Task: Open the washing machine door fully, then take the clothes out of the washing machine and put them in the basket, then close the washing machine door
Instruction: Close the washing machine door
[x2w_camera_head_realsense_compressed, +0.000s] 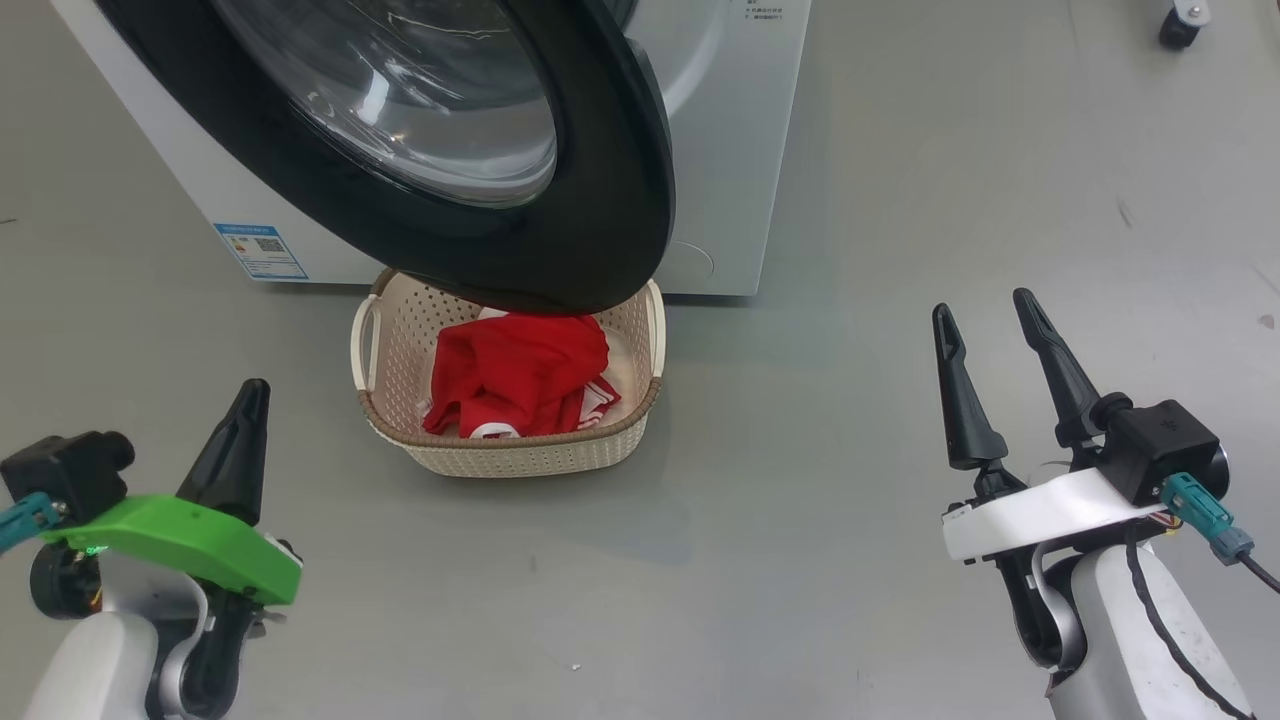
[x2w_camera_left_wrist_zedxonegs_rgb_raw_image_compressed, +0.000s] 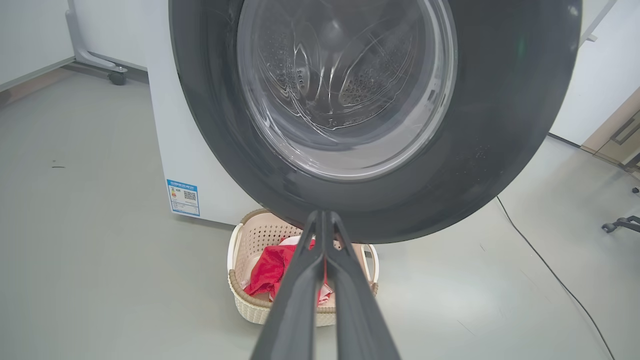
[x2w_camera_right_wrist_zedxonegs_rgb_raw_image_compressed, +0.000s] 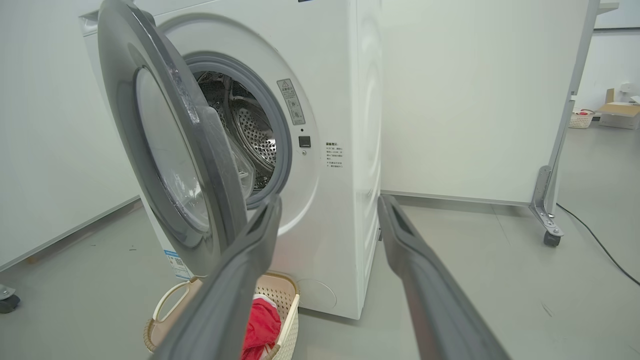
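Note:
The white washing machine (x2w_camera_head_realsense_compressed: 730, 150) stands at the top of the head view, its glossy black door (x2w_camera_head_realsense_compressed: 600, 150) swung partly out over the basket (x2w_camera_head_realsense_compressed: 520, 455). Red clothes (x2w_camera_head_realsense_compressed: 520, 375) with white striped trim lie inside the cream basket on the floor. In the right wrist view the door (x2w_camera_right_wrist_zedxonegs_rgb_raw_image_compressed: 175, 150) stands ajar and the steel drum (x2w_camera_right_wrist_zedxonegs_rgb_raw_image_compressed: 252, 135) shows behind it. My left gripper (x2w_camera_head_realsense_compressed: 250, 390) hangs at the lower left, shut and empty, left of the basket. My right gripper (x2w_camera_head_realsense_compressed: 985, 315) hangs at the lower right, open and empty, well right of the basket.
Grey floor (x2w_camera_head_realsense_compressed: 800, 560) spreads around the basket. A white panel on castors (x2w_camera_right_wrist_zedxonegs_rgb_raw_image_compressed: 550, 235) stands right of the machine, with a black cable (x2w_camera_right_wrist_zedxonegs_rgb_raw_image_compressed: 595, 245) on the floor beside it. A blue sticker (x2w_camera_head_realsense_compressed: 260, 250) marks the machine's front.

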